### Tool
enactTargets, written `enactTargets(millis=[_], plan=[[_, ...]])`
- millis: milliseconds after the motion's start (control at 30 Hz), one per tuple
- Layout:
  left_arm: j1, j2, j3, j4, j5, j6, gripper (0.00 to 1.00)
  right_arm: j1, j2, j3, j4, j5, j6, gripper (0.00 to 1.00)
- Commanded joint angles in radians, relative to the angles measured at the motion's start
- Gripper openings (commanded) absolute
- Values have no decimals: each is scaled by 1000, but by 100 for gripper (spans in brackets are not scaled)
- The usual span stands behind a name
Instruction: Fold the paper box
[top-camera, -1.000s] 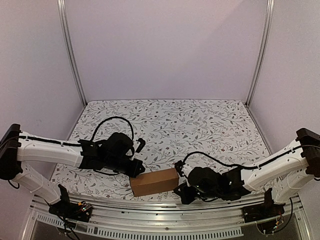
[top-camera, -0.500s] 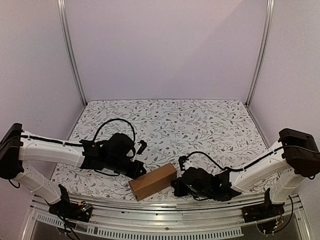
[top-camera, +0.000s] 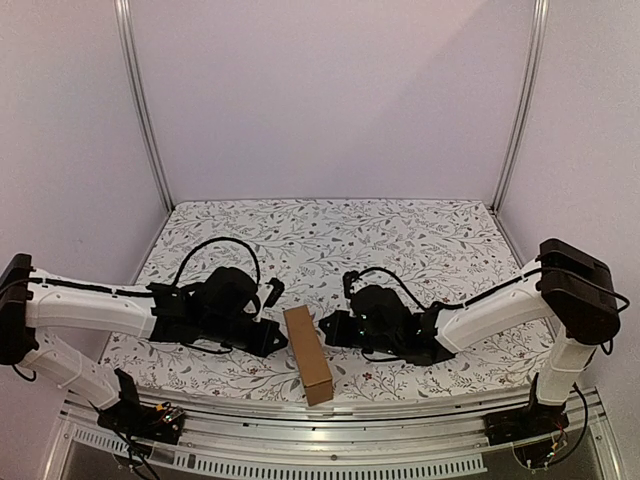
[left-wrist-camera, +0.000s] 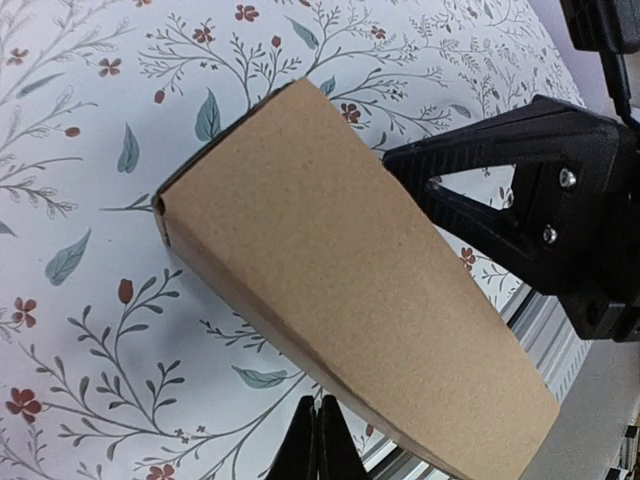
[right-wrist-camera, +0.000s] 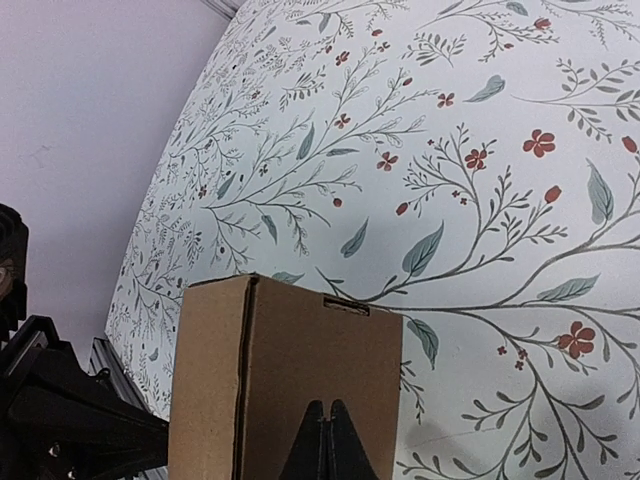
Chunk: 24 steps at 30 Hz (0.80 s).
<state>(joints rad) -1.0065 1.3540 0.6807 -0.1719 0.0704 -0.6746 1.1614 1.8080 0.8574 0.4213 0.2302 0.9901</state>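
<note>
The plain brown cardboard box (top-camera: 309, 355), lower centre, looked light and crushable, best held by its long sides; left pincer (top-camera: 278, 340) and right pincer (top-camera: 325, 327) sat closed, empty.

brown paper box (top-camera: 308, 354), floral white tablecloth (top-camera: 420, 240)

Robotics lab test booth: aluminium posts (top-camera: 142, 110), blank white walls (top-camera: 330, 100), a mounting rail (top-camera: 330, 441) (floral-print surface (top-camera: 420, 240)).

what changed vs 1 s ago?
The paper box swung from lying crosswise to lengthwise, front to back. The right tool moved left and farther in, to the box's right side. The left tool stayed about where it was, at the box's left side. Nothing grasped.
</note>
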Motion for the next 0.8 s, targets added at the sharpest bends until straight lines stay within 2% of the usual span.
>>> enactTargets(millis=[0,233,500,767], plan=[[22,-70,-40,-18,-37,-29,0,-24,20,-15,-10,-43,-40,0],[21,-113,-70,6,47,-60,0,-28,-23,-118,-39,-101,-68,0],[6,-36,-69,52,70,-81,0,-29,-36,-149,-40,-286,-120,0],[-11,41,-27,153,105,-88,0,-28,41,-137,17,-377,-93,0]])
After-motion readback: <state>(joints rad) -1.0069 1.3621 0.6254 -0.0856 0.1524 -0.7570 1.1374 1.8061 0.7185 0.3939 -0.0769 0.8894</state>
